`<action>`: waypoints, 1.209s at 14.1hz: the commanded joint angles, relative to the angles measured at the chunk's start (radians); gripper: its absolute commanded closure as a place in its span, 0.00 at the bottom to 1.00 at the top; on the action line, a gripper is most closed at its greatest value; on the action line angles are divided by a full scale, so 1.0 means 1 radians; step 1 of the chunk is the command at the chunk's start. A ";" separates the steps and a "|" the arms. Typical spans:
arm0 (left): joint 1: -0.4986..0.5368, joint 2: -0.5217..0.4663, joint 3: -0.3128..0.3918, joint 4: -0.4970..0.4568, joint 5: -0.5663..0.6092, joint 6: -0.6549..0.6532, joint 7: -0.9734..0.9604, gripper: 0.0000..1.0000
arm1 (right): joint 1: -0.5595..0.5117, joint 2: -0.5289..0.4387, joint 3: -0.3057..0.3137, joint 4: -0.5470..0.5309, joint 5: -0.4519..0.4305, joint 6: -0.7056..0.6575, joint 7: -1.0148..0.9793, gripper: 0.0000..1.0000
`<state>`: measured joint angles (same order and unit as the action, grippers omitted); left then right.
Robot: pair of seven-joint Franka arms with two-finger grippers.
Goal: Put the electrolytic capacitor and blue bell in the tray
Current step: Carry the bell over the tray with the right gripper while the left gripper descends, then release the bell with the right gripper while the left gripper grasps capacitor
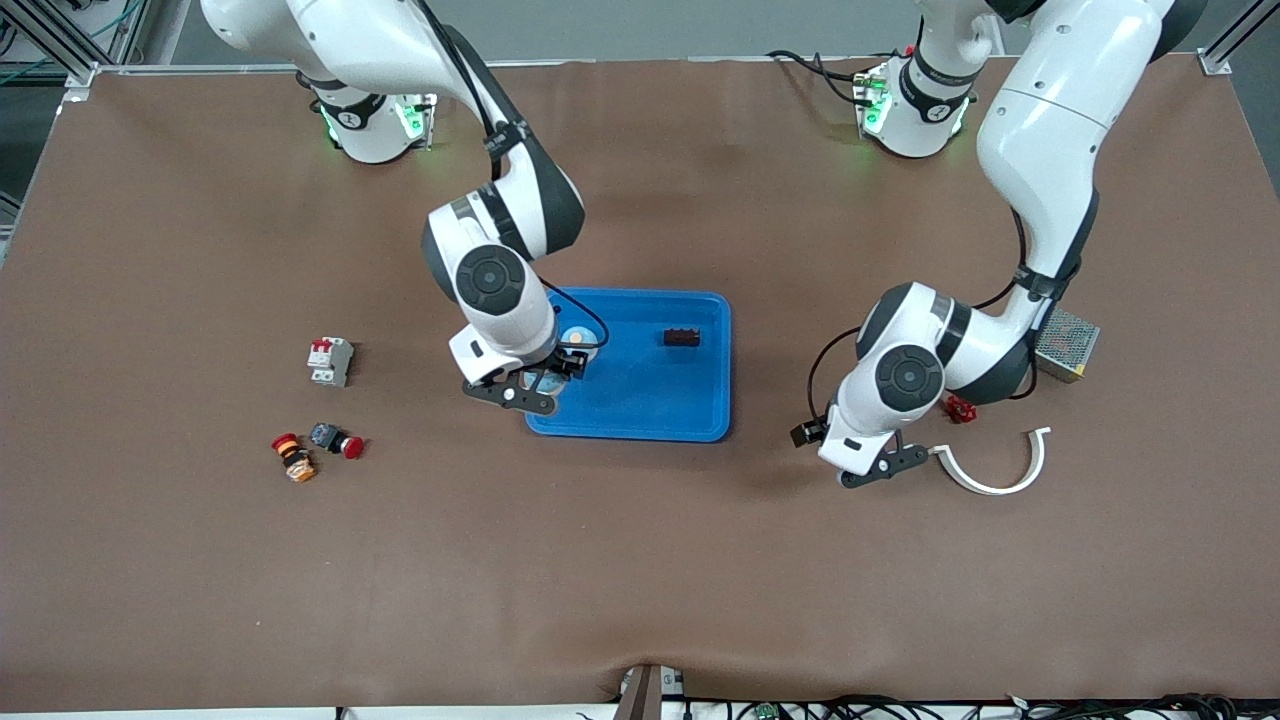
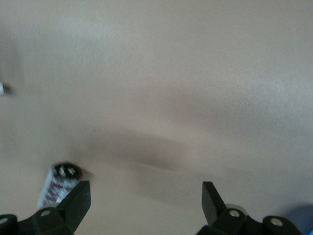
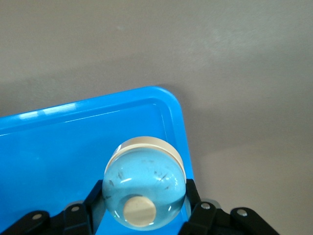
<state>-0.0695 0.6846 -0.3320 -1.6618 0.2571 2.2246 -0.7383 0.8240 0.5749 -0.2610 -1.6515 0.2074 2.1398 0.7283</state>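
Right gripper (image 3: 143,208) is clamping the blue bell (image 3: 144,188) directly over the tray (image 1: 700,420); left gripper (image 2: 146,200) is moving open over the worktop (image 1: 640,560).

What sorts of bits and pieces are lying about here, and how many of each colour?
Blue: 2, the tray and the blue bell, held over the tray in the right gripper.
Dark: 1, a block in the tray.
White: 2, a switch and a curved strip.
Red-topped: 3, two buttons and a small red part.
Grey: 1, a metal box.
Total: 9.
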 commanded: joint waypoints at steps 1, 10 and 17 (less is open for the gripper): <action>0.025 -0.020 -0.006 -0.025 -0.001 0.017 0.147 0.00 | 0.026 0.037 -0.012 0.001 0.017 0.034 0.008 0.68; 0.131 -0.131 -0.010 -0.386 0.229 0.443 0.250 0.00 | 0.034 0.111 0.003 0.003 0.017 0.135 0.019 0.68; 0.138 -0.168 -0.010 -0.447 0.231 0.438 0.254 0.00 | 0.030 0.137 0.020 0.004 0.017 0.170 0.019 0.68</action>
<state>0.0546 0.5509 -0.3382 -2.0693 0.4702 2.6576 -0.4892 0.8474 0.7012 -0.2412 -1.6527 0.2082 2.2945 0.7351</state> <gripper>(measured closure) 0.000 0.326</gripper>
